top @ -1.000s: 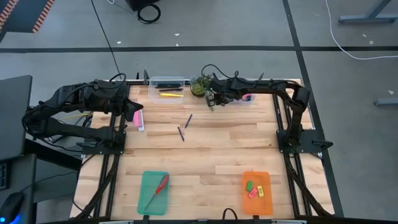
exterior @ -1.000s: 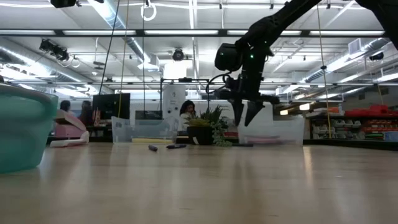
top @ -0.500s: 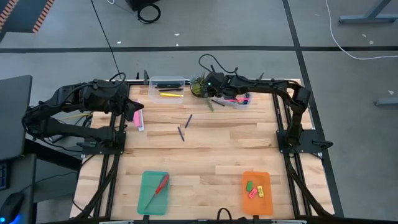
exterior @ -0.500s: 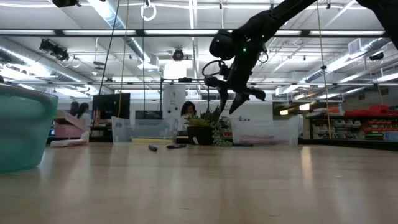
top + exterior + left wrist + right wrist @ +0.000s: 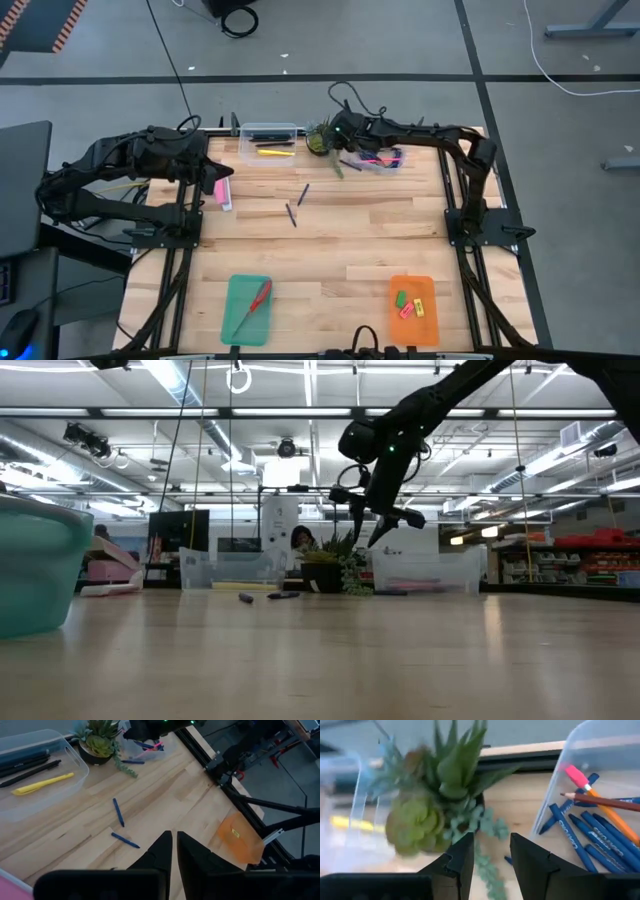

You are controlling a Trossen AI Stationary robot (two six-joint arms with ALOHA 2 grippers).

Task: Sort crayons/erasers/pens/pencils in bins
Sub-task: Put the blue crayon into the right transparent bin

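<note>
Hovering above the far edge of the wooden tabletop (image 5: 330, 250), the right end effector (image 5: 490, 852) hangs empty with fingers parted, between the potted succulent (image 5: 440, 805) and a clear plastic bin (image 5: 600, 750). Its wrist view reveals the blue pens (image 5: 590, 837) inside. The left end effector (image 5: 174, 851) waits far left, pinched shut. Two pens (image 5: 297, 204) lie mid-tabletop.

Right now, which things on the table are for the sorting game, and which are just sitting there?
For sorting: three blue pens loose on the wood, pencils in one clear bin, pens in the other clear bin, erasers on the orange tray, teal tray.

Just sitting: plant, scissors, pink box.
</note>
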